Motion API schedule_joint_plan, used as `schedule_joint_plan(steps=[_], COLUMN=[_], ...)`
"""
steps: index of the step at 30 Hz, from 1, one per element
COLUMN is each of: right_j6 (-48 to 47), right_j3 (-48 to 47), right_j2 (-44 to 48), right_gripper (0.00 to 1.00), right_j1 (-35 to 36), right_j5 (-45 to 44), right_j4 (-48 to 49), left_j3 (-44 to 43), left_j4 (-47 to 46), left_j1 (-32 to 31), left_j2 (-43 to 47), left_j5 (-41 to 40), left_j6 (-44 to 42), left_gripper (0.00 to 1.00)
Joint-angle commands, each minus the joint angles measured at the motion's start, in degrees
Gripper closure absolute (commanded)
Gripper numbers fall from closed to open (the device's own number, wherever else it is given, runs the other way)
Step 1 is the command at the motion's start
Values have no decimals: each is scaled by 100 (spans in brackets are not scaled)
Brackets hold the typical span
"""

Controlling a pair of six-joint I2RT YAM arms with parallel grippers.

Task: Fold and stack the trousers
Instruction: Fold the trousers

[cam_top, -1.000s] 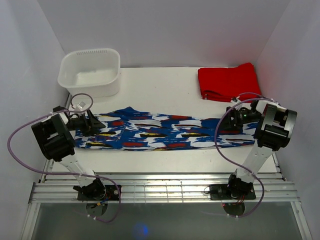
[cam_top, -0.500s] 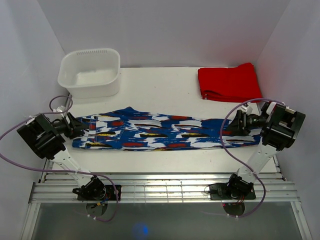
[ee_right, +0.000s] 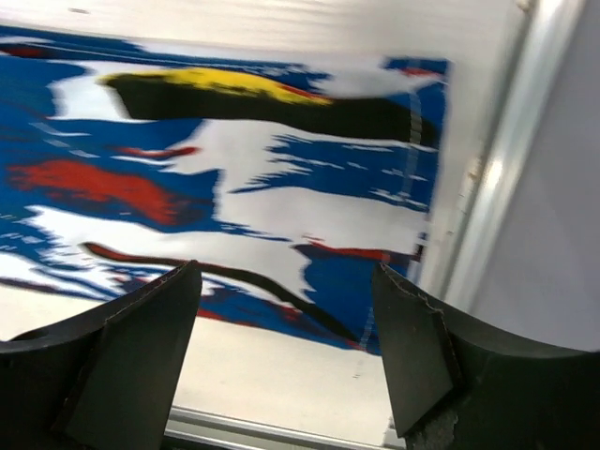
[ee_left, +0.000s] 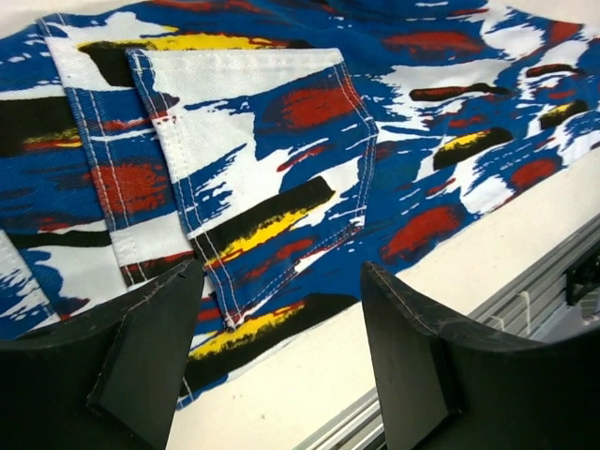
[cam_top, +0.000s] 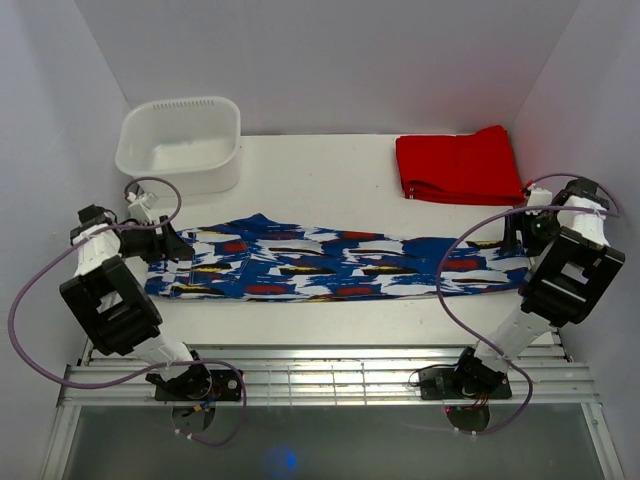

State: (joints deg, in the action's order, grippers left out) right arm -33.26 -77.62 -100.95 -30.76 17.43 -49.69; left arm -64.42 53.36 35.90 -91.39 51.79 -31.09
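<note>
The trousers [cam_top: 330,262], in a busy blue, white, red, black and yellow print, lie flat and stretched lengthwise across the table. My left gripper [cam_top: 176,243] hovers at their left, waistband end and is open. In the left wrist view a stitched pocket of the trousers [ee_left: 253,159] lies just beyond the left gripper [ee_left: 281,361], with printed fabric and bare table between its fingers. My right gripper [cam_top: 513,237] is open over the hem end at the right. In the right wrist view the trousers [ee_right: 234,187] lie ahead of the empty right gripper [ee_right: 281,361].
A white plastic tub [cam_top: 180,145] stands at the back left. A plain red folded garment [cam_top: 458,165] lies at the back right. A metal rail [cam_top: 320,380] runs along the table's near edge, and white walls close in on both sides.
The right gripper has slid right to the hem end of the trousers. The left gripper drew off to the left, then came back to the waistband end. The trousers have not moved.
</note>
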Motion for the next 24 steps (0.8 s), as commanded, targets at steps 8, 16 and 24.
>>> schedule_joint_plan(steps=[8,16,24], right_j6=[-67,-181,-190], right_j3=[318,573,468], right_j2=[-654,-856,-1260], right_gripper=[20,27,60], right_j1=[-439,-448,-448], right_j5=[-900,-786,250], right_j4=[663,549,-198], left_j3=[580,378,316], left_j4=[-1592,-1645,-1627], left_j1=[-452,-224,-206], left_j2=[-693,-1293,-1267], left_j5=[-1988,-2876,-2578], left_j6=[938,824,912], left_gripper=[29,32,31])
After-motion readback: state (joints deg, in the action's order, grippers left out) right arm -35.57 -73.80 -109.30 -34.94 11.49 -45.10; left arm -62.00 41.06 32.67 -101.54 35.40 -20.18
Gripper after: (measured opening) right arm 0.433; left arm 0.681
